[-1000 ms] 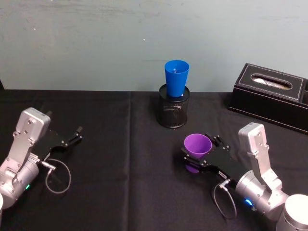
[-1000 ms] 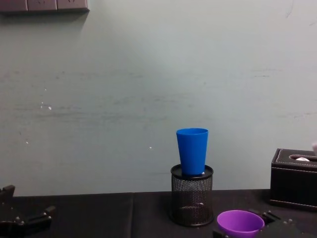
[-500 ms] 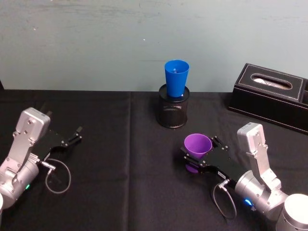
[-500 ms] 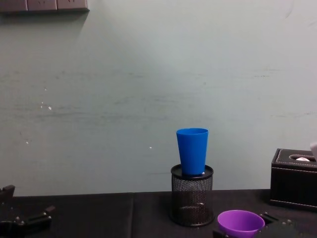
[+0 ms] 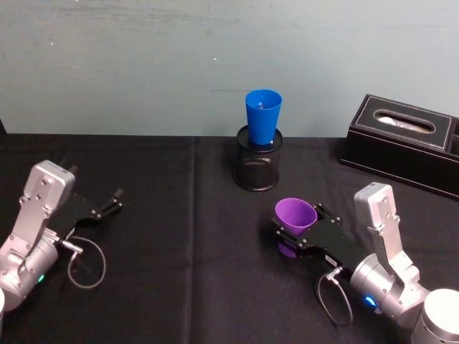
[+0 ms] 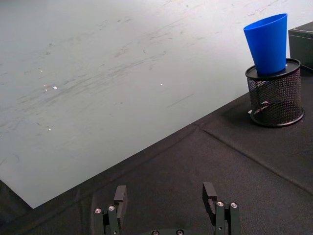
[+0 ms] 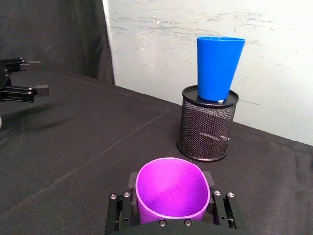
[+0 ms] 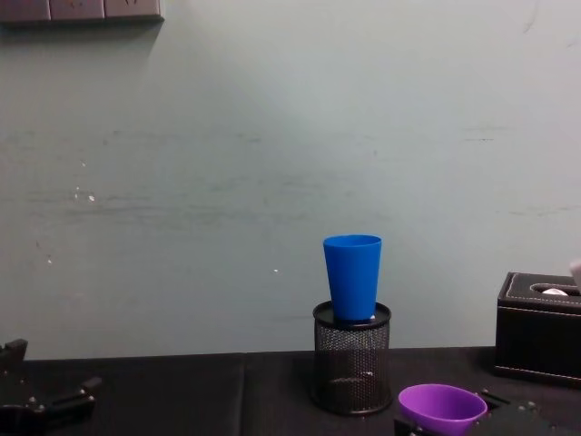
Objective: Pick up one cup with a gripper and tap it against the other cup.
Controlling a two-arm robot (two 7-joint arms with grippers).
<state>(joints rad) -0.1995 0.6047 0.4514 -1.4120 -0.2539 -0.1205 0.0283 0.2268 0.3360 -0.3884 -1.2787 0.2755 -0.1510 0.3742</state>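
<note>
Front of holder (image 5: 257, 172), right end effector (image 5: 300, 222) grips purple cup (image 5: 295, 213); hard tap could topple blue cup (image 5: 262, 116) perched there. Left end effector (image 5: 115, 200) idle, released.

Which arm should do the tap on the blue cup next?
Right. The right gripper is shut on the purple cup, with the blue cup standing on the mesh holder just ahead of it. The left gripper sits open and empty, far to the left.
</note>
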